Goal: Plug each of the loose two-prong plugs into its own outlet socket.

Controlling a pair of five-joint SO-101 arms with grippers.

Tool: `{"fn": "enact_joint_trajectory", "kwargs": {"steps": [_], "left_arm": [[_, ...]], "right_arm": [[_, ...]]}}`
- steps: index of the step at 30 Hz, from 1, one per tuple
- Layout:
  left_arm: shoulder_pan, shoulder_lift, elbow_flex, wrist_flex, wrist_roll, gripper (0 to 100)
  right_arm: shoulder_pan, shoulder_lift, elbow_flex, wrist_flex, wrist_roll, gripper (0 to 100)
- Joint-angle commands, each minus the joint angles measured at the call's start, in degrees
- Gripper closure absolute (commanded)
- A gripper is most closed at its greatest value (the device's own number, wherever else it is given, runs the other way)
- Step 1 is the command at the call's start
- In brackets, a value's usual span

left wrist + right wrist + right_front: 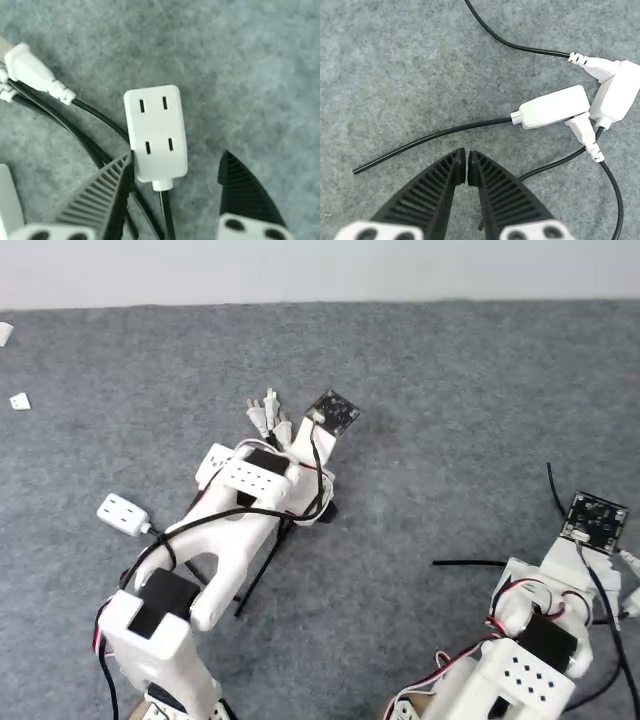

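- On the grey desk (450, 390) I judge the task only partly done; most of the work is left on my left side.
- My left gripper (176, 156) is open around an outlet (156, 132). One finger (112, 185) touches the outlet's side and the other stands apart. Both its sockets are empty.
- My right gripper (466, 152) is closed on nothing, above bare desk near a cord end.
- Near it lie two outlets with one plug (595, 67) against each. They seem seated, but I cannot be sure.
- Another outlet (122, 512) lies well apart, beside my left arm, with nothing plugged in.
- The loose plugs (268, 418) lie bundled just beyond my left gripper with their prongs free. These are what remains to insert.
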Motion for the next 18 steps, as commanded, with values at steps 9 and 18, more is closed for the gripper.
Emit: {"fn": "enact_joint_trajectory", "kwargs": {"steps": [9, 18], "left_arm": [[-0.97, 5.98, -12.00, 3.60, 4.31, 81], [4.13, 6.07, -11.82, 8.88, 8.09, 99]], "right_arm": [[-0.48, -0.31, -0.44, -1.27, 1.67, 99.0], [-0.48, -0.31, -0.44, -1.36, 1.76, 99.0]]}}
